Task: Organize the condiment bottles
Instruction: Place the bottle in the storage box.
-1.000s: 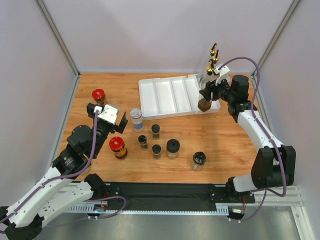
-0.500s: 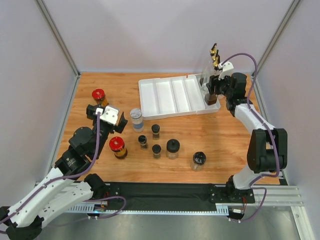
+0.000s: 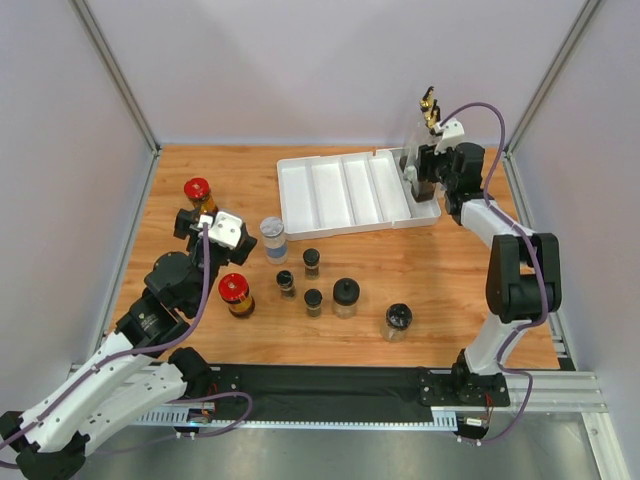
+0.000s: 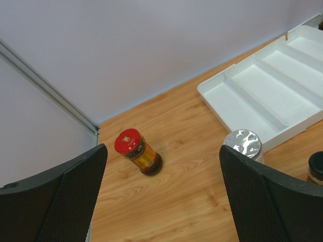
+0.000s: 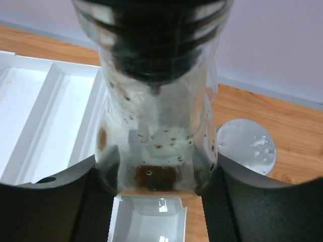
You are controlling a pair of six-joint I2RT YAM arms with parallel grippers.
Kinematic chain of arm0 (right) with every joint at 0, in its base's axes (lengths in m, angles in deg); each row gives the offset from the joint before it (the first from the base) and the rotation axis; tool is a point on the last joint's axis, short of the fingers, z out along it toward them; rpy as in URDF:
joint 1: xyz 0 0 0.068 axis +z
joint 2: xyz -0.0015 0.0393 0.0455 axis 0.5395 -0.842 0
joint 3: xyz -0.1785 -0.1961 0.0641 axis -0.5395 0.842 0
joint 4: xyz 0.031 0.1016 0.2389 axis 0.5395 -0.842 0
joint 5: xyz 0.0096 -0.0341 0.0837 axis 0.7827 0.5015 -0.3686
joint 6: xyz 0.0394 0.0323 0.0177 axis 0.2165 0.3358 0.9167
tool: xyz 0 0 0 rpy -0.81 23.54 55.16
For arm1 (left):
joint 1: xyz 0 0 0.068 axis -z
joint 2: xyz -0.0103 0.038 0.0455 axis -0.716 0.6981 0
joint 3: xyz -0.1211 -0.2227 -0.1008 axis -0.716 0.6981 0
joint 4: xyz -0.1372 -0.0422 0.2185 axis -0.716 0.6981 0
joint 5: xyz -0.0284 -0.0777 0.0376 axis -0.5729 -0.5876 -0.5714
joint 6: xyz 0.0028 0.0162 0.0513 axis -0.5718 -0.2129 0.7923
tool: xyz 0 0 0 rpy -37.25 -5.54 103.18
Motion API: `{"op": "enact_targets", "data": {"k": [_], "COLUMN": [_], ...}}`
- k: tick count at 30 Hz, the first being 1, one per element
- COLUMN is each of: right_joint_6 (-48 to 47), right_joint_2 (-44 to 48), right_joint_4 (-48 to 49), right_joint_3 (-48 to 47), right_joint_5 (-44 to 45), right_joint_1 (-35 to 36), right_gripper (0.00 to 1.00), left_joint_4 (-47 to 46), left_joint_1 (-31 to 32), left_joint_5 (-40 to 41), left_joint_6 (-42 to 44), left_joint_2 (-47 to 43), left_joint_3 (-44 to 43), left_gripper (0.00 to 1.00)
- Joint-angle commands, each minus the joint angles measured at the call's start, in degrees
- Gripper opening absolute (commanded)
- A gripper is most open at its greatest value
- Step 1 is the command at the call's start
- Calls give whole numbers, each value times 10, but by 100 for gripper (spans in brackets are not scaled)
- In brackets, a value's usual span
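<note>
My right gripper (image 3: 421, 174) is shut on a tall clear gold-spouted bottle (image 3: 424, 190) with dark liquid at its bottom. It holds the bottle upright over the right end of the white divided tray (image 3: 330, 190). The right wrist view shows the bottle (image 5: 156, 126) between the fingers, above the tray's corner. My left gripper (image 3: 222, 232) is open and empty, with a red-capped amber jar (image 3: 197, 190) beyond it (image 4: 137, 151). A second red-capped jar (image 3: 235, 292), a grey-lidded jar (image 3: 272, 236) and several black-lidded jars (image 3: 346, 295) stand mid-table.
A grey lid (image 5: 246, 146) lies just right of the held bottle. The tray's compartments (image 4: 272, 85) hold nothing but another gold-spouted bottle at the right end. The grey-lidded jar (image 4: 243, 143) stands by my left gripper's right finger. Walls close the back and both sides.
My right gripper has carried the bottle back and to the right, from the tray's front right corner toward its far right end. My left gripper has shifted slightly.
</note>
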Motion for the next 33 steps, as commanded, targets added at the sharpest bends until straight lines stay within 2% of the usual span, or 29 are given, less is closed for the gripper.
{"op": "enact_targets", "data": {"k": [1, 21, 33], "right_joint_6": [2, 17, 23], "right_joint_2": [4, -54, -64], "right_joint_4": [125, 147, 143], "right_joint_3": [-13, -24, -15], "right_joint_5": [7, 19, 16], "right_joint_1": [-3, -3, -3], "right_gripper": [0, 1, 10], "left_joint_4": [-23, -21, -20], "left_joint_1": [-4, -10, -11], "left_joint_5": [4, -2, -2], "left_joint_6": [15, 11, 10], "left_joint_2": [3, 5, 6], "left_joint_3": [2, 4, 5], "left_gripper": [100, 100, 100]}}
